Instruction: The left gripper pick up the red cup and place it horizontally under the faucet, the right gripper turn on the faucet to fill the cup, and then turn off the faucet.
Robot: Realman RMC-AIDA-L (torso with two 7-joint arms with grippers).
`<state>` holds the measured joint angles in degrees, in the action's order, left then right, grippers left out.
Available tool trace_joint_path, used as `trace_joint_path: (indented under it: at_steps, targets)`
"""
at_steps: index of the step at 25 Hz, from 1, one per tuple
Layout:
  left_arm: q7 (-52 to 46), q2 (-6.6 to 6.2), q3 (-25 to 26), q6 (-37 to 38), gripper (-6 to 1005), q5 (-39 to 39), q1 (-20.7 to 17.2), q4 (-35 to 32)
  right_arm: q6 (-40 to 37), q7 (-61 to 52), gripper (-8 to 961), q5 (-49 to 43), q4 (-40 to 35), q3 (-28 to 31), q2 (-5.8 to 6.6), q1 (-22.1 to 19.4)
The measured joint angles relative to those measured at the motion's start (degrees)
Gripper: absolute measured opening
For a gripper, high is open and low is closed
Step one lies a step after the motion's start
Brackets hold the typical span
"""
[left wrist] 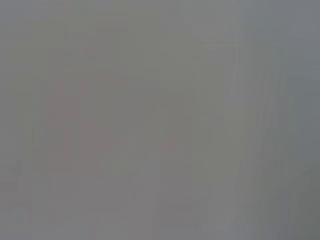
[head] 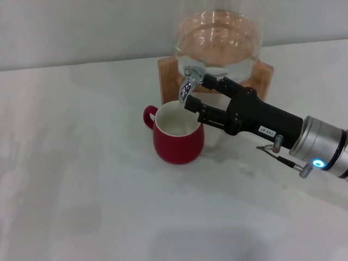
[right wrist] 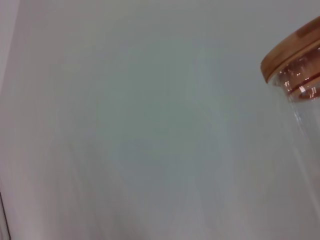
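The red cup [head: 176, 135] stands upright on the white table, its white inside showing and its handle pointing to the left. It sits right under the spout of the chrome faucet [head: 188, 82]. My right gripper [head: 196, 92] reaches in from the right. Its two fingers are apart, the upper one by the faucet's lever and the lower one above the cup's rim. I cannot tell whether water is running. My left gripper is out of view, and the left wrist view shows only a plain grey surface.
The glass jar [head: 217, 41] holding liquid sits in a wooden stand [head: 167, 73] at the back of the white table [head: 81, 163]. The right wrist view shows the jar's wooden lid [right wrist: 295, 50] and glass wall against a pale background.
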<state>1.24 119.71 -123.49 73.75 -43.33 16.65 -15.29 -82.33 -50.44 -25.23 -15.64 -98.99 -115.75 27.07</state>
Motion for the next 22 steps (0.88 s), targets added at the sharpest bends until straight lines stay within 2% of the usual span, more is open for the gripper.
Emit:
trace_joint_path:
  at_steps: [4,7,22]
  targets:
    - [-0.4,-0.07,0.1,-0.3,622,0.0,0.1,0.0,0.0,0.0,833,0.0,-0.1,-0.1,-0.1,0.0]
    - [-0.4,-0.09,0.1,-0.3,734,0.0,0.1,0.0,0.0,-0.1,833,0.0,-0.2,-0.2,-0.09,0.1]
    - [-1.6,-0.18,0.3,-0.4,757,-0.1,0.2,0.0,0.0,-0.2,833,0.2,-0.9,-1.1,-0.26,0.1]
